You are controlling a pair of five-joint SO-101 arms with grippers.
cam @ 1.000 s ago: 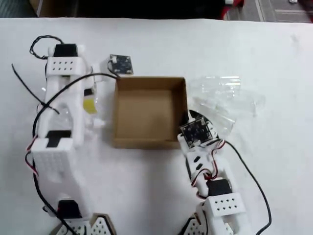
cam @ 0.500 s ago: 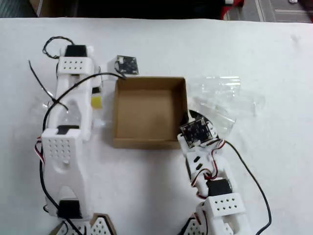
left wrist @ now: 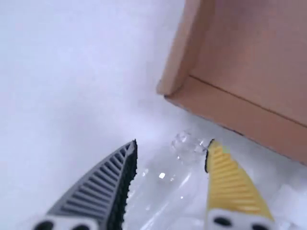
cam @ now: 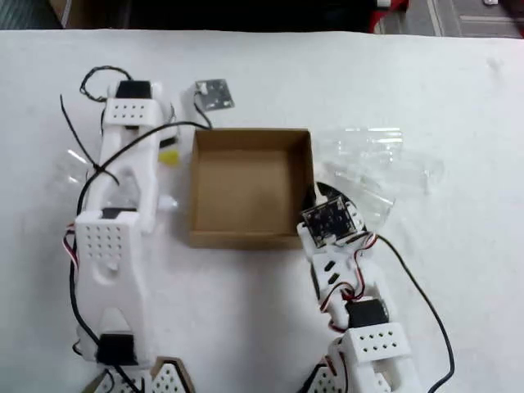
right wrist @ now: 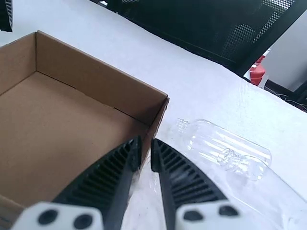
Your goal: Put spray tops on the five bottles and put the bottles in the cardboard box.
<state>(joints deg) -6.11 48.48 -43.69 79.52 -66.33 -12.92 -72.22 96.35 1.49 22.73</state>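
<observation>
1. The left hand [left wrist: 172, 142] has its grey and yellow fingers on either side of a clear bottle [left wrist: 165, 189]. It seems to clasp the bottle just behind the threaded neck, right outside a corner of the cardboard box [left wrist: 230, 112]. The neck is bare, with no spray top on it.
2. If this bottle goes over the box wall as it is, it lands uncapped, and the task wants the top fitted first.
3. The bottle looks smooth, round and thin-walled (probably light and slippery). A pinch on its curved shoulder could squirt it forward, or let it twist and point the neck off-line for a top.
4. The left hand sits close to the box corner, so a nudge there would likely slide the light cardboard across the table [cam: 246, 65].
5. The right hand [right wrist: 145, 141] is clenched, with nothing seen between its fingers, at another corner of the box. The loose bottles [right wrist: 225, 146] lie on their sides just beyond that corner, so a careless swing could send them rolling.
6. The box is matte brown cardboard, square and open-topped, and none of the bottles is in it yet. The bottles are transparent cylinders with rounded shoulders and screw-thread necks. Both hands have ridged fingers, and the table is plain white.
</observation>
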